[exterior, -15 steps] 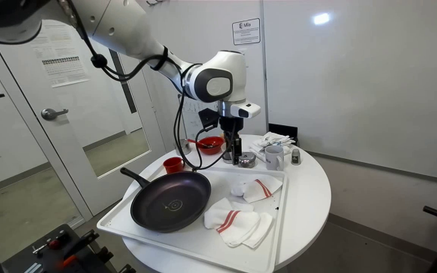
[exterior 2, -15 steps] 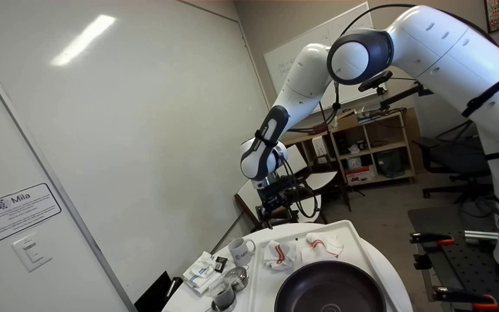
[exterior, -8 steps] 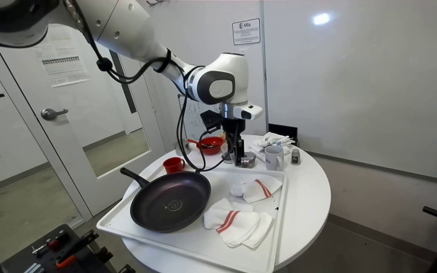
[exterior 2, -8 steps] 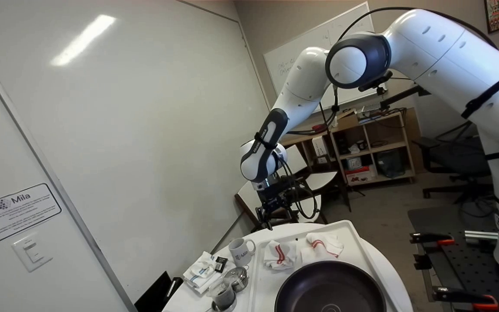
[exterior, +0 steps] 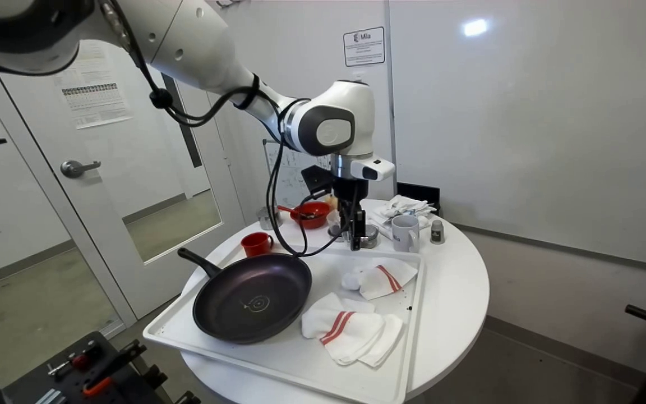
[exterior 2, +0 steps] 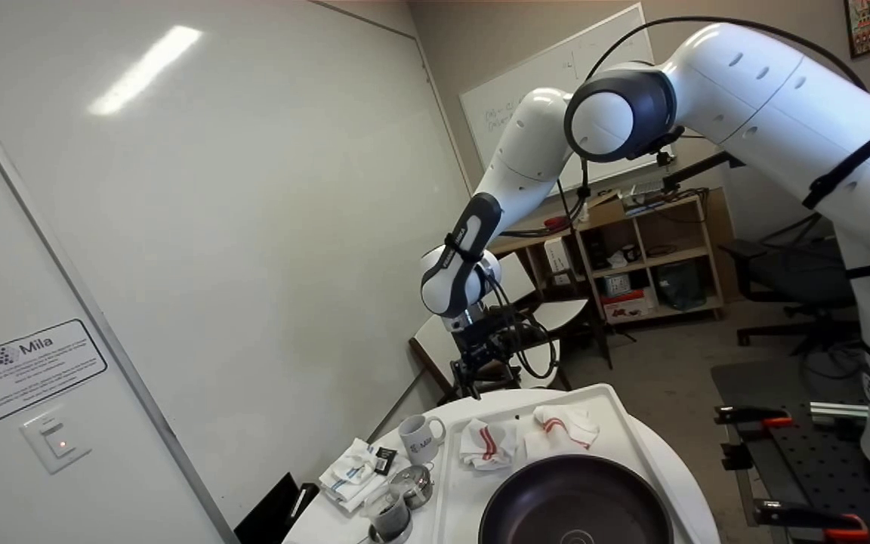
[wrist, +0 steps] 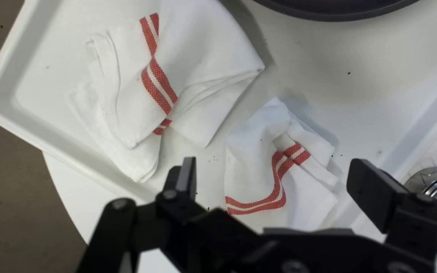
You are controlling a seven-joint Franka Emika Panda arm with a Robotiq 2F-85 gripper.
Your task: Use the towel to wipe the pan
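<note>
Your end effector [wrist: 273,170] hangs spread wide, gripping nothing — probably to straddle the smaller striped towel [exterior: 384,279], which lies bunched on the tray [exterior: 286,352] beside the larger cloth [exterior: 352,332] and near the pan [exterior: 253,300], presumably so the carry to wiping is short.

Site: robotics lab, office-type room. In an exterior view, handwritten whiteboard [exterior 2: 571,64] hangs above and beyond the gripper [wrist: 272,166]; shelf unit [exterior 2: 645,261] and office chair [exterior 2: 805,283] stand beyond it; perforated bench [exterior 2: 820,461] with clamps [exterior 2: 797,514], well apart from it, carries the robot arm [exterior 2: 752,91].
</note>
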